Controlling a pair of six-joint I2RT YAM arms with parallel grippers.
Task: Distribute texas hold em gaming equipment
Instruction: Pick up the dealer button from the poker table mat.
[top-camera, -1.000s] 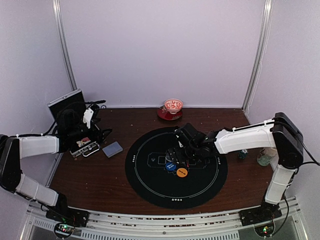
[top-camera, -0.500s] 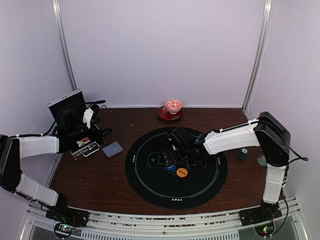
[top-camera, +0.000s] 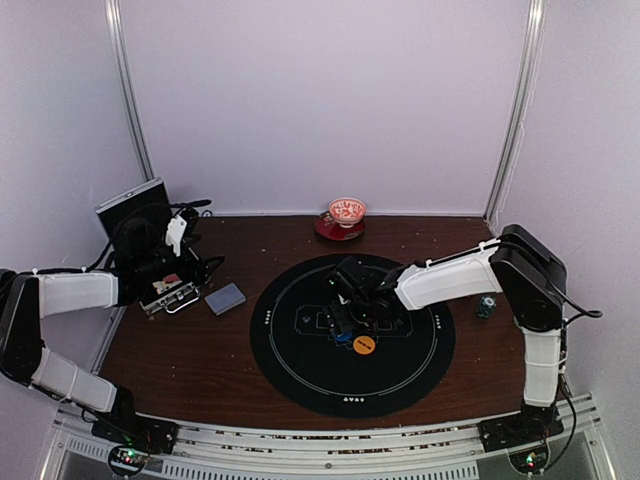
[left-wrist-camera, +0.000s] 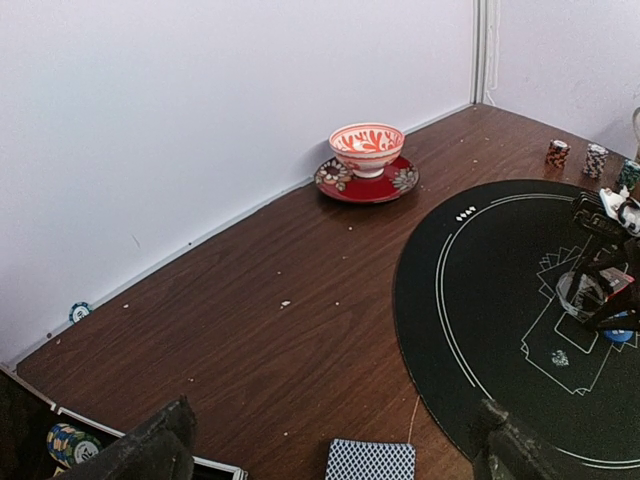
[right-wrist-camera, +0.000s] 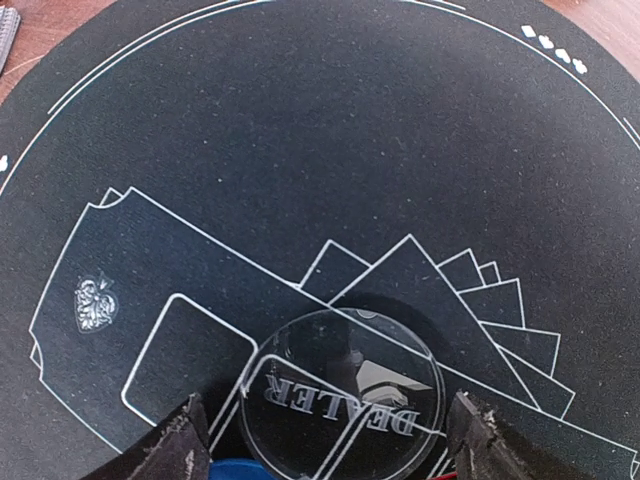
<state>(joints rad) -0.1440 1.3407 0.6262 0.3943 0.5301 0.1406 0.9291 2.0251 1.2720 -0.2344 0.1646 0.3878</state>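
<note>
A clear round disc marked DEALER (right-wrist-camera: 340, 395) is held between the fingers of my right gripper (right-wrist-camera: 328, 410), just above the black mat. A blue marker disc (right-wrist-camera: 225, 470) shows at its near edge. From above, my right gripper (top-camera: 345, 316) is at the mat's middle, with the blue disc (top-camera: 343, 338) and an orange disc (top-camera: 364, 346) just in front. A grey-blue card deck (top-camera: 225, 298) lies left of the mat and shows in the left wrist view (left-wrist-camera: 370, 462). My left gripper (top-camera: 200, 268) is open and empty above it.
The black mat (top-camera: 300, 370) fills the table's middle. A red-and-white bowl (top-camera: 347, 211) on a red saucer stands at the back wall. An open metal case (top-camera: 165, 295) holding chips sits far left. Chip stacks (left-wrist-camera: 596, 158) stand at the right of the mat.
My right gripper has moved left across the mat, the arm stretching further out. The left arm has not moved.
</note>
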